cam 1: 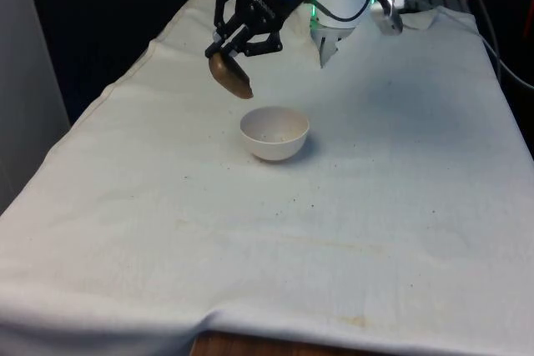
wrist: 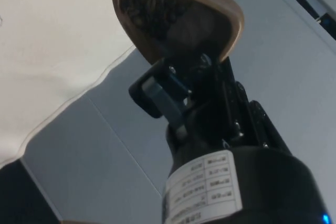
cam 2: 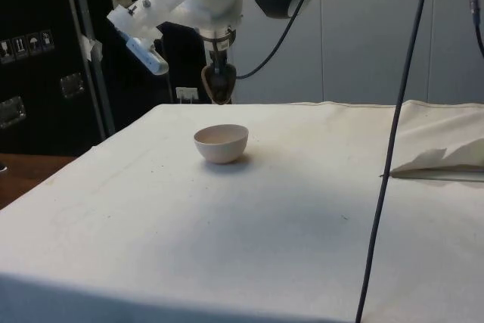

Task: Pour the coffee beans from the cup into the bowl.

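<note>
A small brown cup (cam 1: 230,75) hangs tilted in the air, mouth turned sideways, with my gripper (cam 1: 235,47) shut on its rim. Dark coffee beans (wrist: 149,9) lie inside the cup (wrist: 176,17), which is pinched by one wall between the fingers (wrist: 163,95). The white bowl (cam 1: 274,132) stands upright on the cloth, lower than the cup and just towards the front view's right of it. In the side view the cup (cam 2: 218,85) hangs above and behind the bowl (cam 2: 221,143). The bowl's inside looks pale, with only a few specks.
The white cloth (cam 1: 250,248) covers the whole table and drops off at the edges. A raised fold of cloth (cam 2: 446,158) lies at the side view's right. A black cable (cam 2: 393,149) hangs down in front of the side camera.
</note>
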Robot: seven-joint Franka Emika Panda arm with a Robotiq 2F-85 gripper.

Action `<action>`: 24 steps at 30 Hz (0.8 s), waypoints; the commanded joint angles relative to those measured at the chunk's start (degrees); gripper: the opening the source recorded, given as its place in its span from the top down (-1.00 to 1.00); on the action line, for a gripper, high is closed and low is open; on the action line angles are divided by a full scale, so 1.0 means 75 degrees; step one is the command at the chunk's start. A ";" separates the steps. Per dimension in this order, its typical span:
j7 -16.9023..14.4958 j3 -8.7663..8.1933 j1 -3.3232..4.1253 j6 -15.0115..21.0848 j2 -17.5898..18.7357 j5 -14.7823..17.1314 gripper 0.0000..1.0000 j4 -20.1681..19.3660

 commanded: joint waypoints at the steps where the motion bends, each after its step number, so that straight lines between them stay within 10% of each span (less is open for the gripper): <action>1: 0.0107 0.0023 0.0046 -0.0107 -0.0023 -0.0092 1.00 0.0000; 24: 0.1345 0.0764 0.0053 -0.1528 0.0229 -0.0779 1.00 0.0023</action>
